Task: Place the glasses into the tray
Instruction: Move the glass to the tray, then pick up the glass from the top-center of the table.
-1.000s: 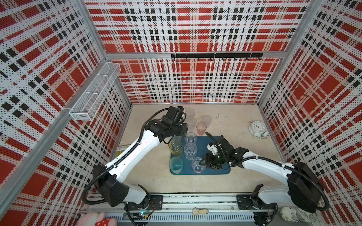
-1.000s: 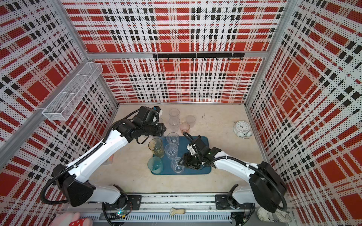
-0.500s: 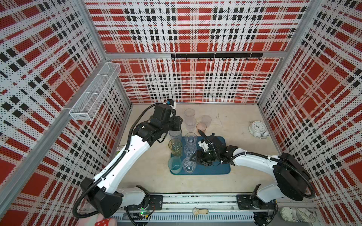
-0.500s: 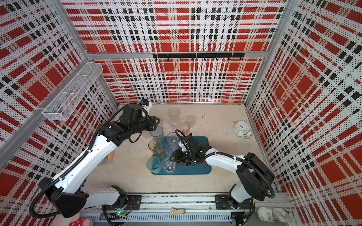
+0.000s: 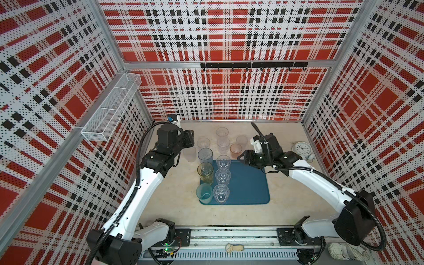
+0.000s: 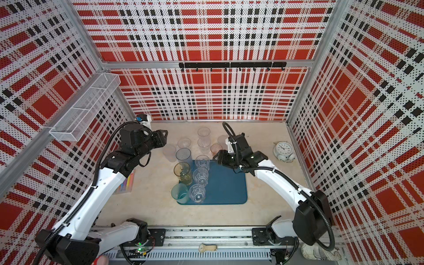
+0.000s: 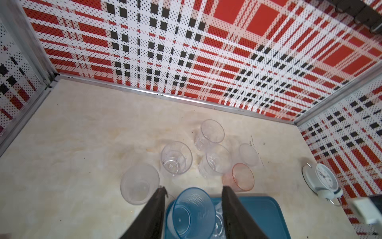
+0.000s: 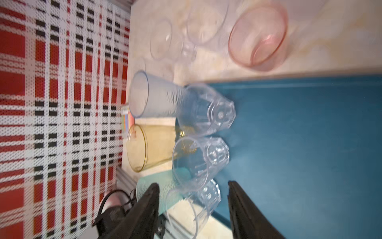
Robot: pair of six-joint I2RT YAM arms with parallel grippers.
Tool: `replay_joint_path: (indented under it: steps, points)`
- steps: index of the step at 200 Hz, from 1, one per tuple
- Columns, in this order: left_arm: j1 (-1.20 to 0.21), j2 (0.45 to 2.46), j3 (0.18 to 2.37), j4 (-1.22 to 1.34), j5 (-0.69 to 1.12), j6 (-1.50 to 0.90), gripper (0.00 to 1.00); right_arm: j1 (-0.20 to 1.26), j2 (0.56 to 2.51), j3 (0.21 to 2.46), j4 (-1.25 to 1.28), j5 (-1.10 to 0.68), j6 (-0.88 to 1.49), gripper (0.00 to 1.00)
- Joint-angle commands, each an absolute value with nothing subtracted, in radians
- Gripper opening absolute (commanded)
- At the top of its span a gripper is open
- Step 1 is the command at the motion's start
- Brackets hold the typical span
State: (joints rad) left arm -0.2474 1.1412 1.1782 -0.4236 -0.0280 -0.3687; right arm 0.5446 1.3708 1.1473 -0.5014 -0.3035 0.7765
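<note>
The dark blue tray (image 5: 247, 185) holds three clear faceted glasses (image 5: 223, 176) in a row, with an amber glass (image 5: 205, 173) and a teal glass (image 5: 204, 193) along its left edge. A grey-blue glass (image 7: 193, 211) stands at its far left corner. My left gripper (image 7: 193, 188) hangs open high up to the left of that glass, its fingers clear of it. Further glasses stand on the table behind the tray: clear ones (image 5: 222, 132), a frosted one (image 5: 190, 153) and a pink one (image 5: 235, 148). My right gripper (image 5: 240, 158) is open and empty over the tray's far edge.
A white alarm clock (image 5: 302, 148) stands at the right near the back. A white wire basket (image 5: 110, 110) hangs on the left wall. A coloured card (image 6: 127, 183) lies on the table under the left arm. The tray's right half is bare.
The left gripper has drawn up and back to the left from the grey-blue glass, which now stands at the tray's far left corner. The right arm has drawn back from the near clear glass to the tray's far edge.
</note>
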Motion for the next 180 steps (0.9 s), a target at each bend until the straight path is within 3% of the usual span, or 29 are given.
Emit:
replay_joint_path:
  steps: [1, 61, 104, 180]
  points:
    - [-0.196, 1.126, 1.116, -0.269, 0.034, -0.416, 0.51, 0.515, 1.406, 1.217, -0.602, -0.164, 0.626, 0.56]
    - [-0.179, 1.119, 0.983, -0.169, -0.031, -0.445, 0.55, 0.505, 1.658, 1.450, -0.532, 0.048, 0.529, 0.56]
    - [-0.188, 1.081, 0.872, -0.102, -0.026, -0.492, 0.55, 0.532, 1.843, 1.577, -0.442, 0.023, 0.534, 0.52]
    - [-0.196, 1.085, 0.871, -0.128, -0.027, -0.502, 0.55, 0.558, 2.143, 1.842, -0.461, 0.030, 0.448, 0.50]
